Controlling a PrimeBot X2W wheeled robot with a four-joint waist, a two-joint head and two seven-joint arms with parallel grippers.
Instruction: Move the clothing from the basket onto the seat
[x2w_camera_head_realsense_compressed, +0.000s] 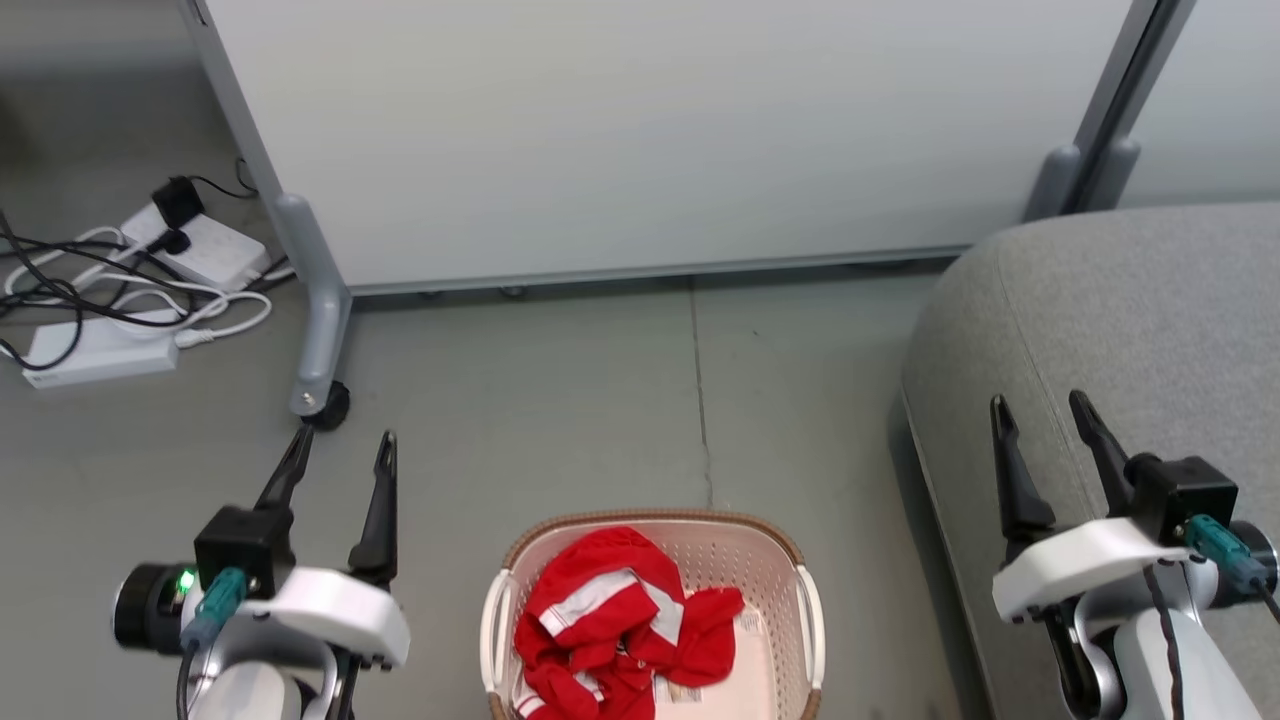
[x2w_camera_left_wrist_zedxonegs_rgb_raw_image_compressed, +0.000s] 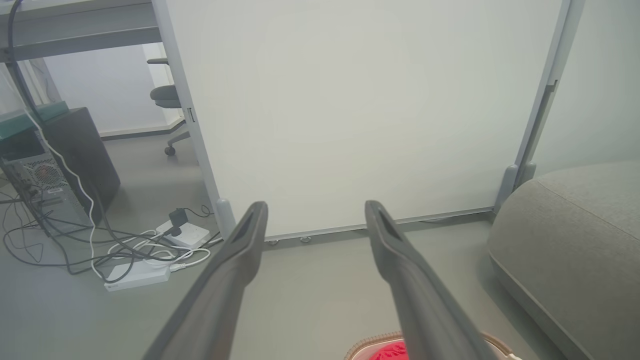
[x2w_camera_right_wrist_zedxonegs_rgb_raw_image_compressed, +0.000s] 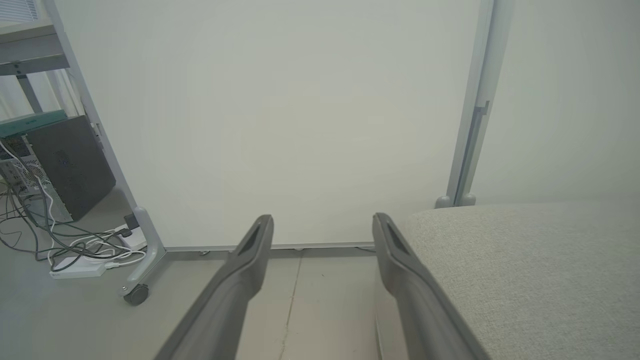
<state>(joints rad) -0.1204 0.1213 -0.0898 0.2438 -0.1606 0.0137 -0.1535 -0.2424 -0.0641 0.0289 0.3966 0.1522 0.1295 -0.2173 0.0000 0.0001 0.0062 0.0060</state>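
Lying crumpled, red-and-white clothing half-fills the basket; left hand, right hand spread.

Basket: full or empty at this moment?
Not empty: the red clothing lies crumpled inside the basket, mostly toward its left side.

the grey floor had a thin seam running toward the partition. the basket stood on it at the near edge. the seat rested on the floor to the basket's right, apart from it. to the left stood the partition's wheeled foot. beyond that, white power strips lay among tangled cables.
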